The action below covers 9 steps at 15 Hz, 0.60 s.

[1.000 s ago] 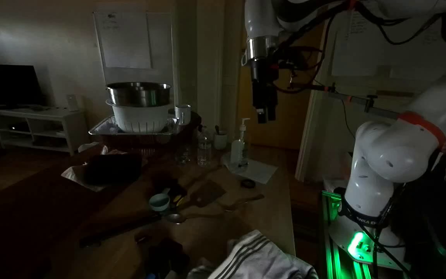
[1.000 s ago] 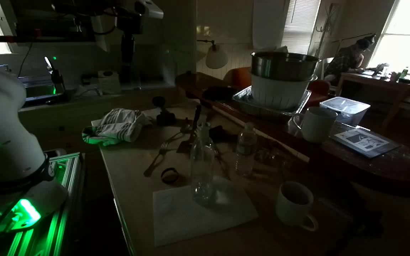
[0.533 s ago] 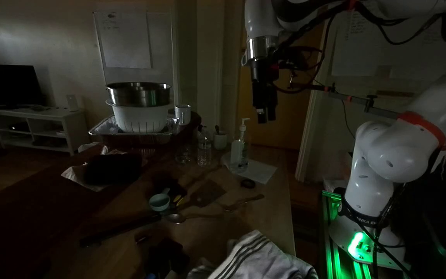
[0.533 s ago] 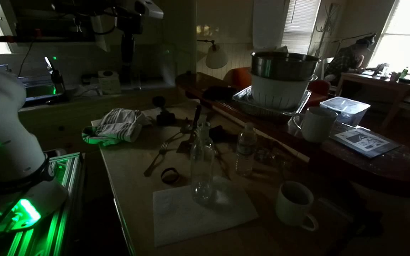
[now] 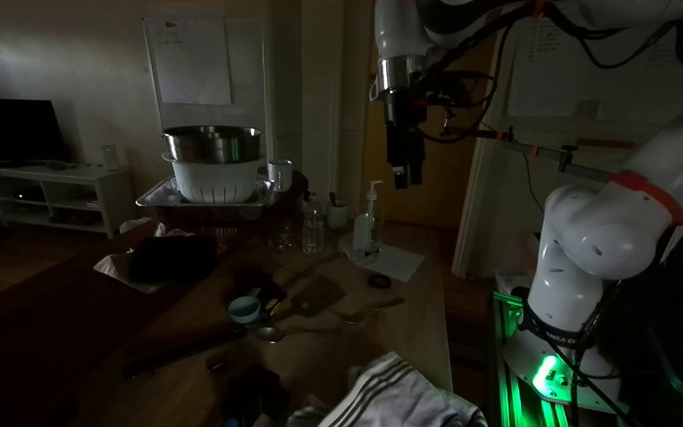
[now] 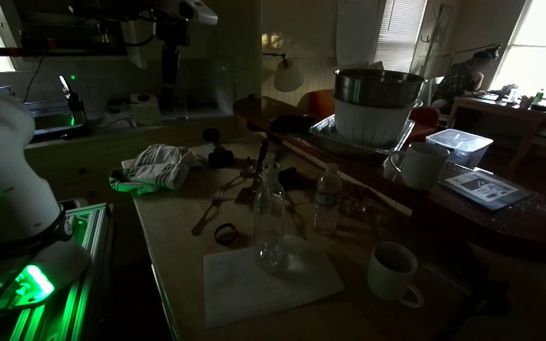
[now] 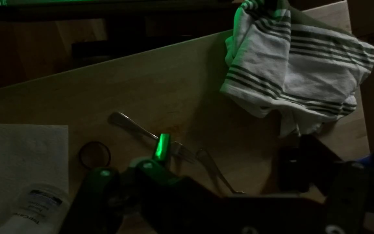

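Note:
My gripper (image 5: 408,177) hangs high above the wooden table, pointing down; it also shows in another exterior view (image 6: 169,78). In the dark wrist view its fingers (image 7: 230,154) stand wide apart with nothing between them. Below it lie a fork (image 7: 135,126) and a spoon (image 7: 214,169), apart from the gripper. A white striped towel (image 7: 291,65) lies crumpled at the table corner. A black ring (image 7: 95,154) lies beside a white paper sheet (image 7: 21,146). A clear pump bottle labelled hand sanitizer (image 7: 34,211) stands upright on that sheet, as in both exterior views (image 5: 367,237) (image 6: 269,227).
A water bottle (image 6: 327,199) and a white mug (image 6: 391,272) stand on the table. A light blue cup (image 5: 244,309), a spatula (image 5: 318,293) and dark items lie there. A steel pot (image 5: 212,144) sits in a white colander (image 5: 217,179) on a foil tray (image 5: 152,196).

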Motion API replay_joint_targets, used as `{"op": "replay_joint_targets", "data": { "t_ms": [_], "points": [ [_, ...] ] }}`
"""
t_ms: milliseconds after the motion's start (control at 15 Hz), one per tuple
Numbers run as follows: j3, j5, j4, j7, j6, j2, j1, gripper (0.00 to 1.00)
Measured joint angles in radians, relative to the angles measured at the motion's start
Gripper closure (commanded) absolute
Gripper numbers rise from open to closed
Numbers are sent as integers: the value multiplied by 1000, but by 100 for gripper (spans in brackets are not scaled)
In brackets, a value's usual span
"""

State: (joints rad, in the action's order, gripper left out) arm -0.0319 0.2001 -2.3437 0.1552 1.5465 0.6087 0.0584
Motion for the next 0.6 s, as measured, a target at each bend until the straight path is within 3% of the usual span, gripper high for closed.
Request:
{"op": "replay_joint_targets", "data": {
  "t_ms": [400, 600],
  "points": [
    [-1, 2, 1, 4, 5, 0, -4, 0],
    [3, 30, 35, 78, 67, -5, -46, 0]
  ]
}}
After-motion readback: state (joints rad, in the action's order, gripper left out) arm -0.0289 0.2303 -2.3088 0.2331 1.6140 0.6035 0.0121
